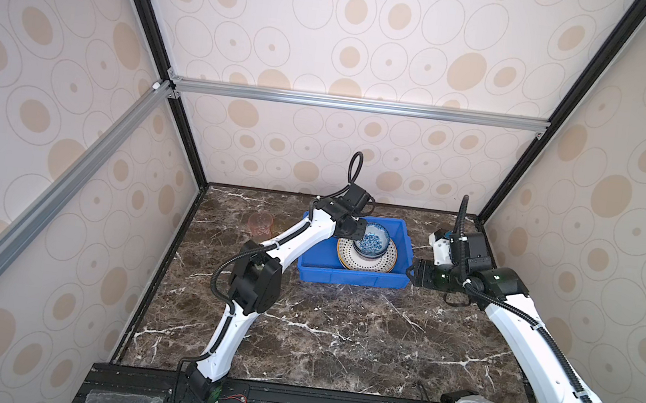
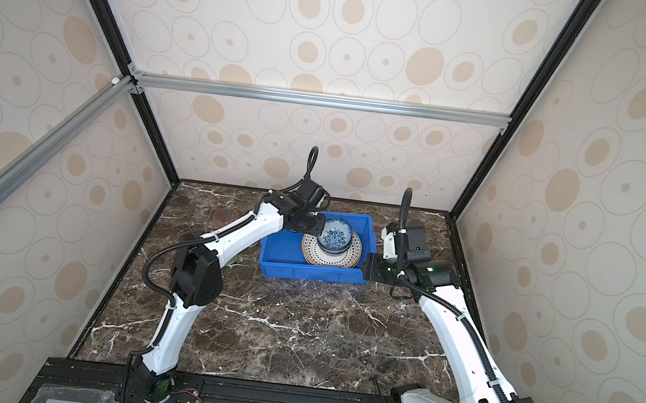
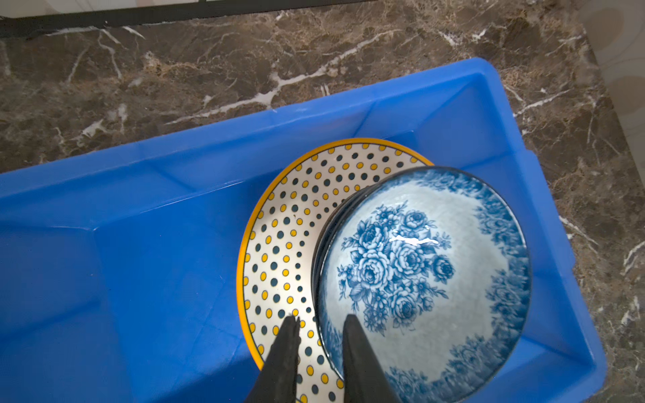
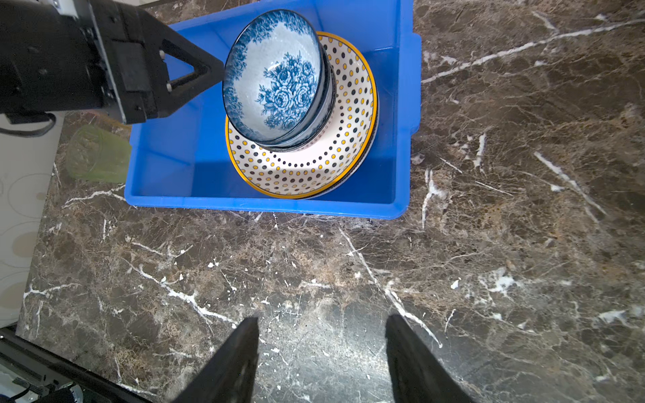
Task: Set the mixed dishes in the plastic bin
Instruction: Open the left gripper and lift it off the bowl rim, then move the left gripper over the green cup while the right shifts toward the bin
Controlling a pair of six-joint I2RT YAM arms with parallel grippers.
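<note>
The blue plastic bin (image 1: 350, 276) (image 2: 312, 271) (image 3: 139, 244) (image 4: 167, 164) stands at the back of the marble table. In it lies a dotted yellow-rimmed plate (image 1: 364, 263) (image 3: 282, 226) (image 4: 314, 167) on top of another plate. A blue-white floral bowl (image 1: 371, 240) (image 2: 334, 235) (image 3: 419, 265) (image 4: 275, 80) rests tilted on it, nested in a darker bowl. My left gripper (image 3: 320, 316) (image 1: 355, 229) straddles the bowl's rim, one finger inside and one outside with a gap to the rim, so it is open. My right gripper (image 4: 323, 317) (image 1: 413, 274) is open and empty over bare marble, by the bin's right front corner.
A pink tumbler (image 1: 260, 224) (image 2: 226, 216) stands on the table left of the bin, behind my left arm. A green tumbler (image 4: 96, 153) stands against the bin's left wall. Patterned walls close in the table on three sides.
</note>
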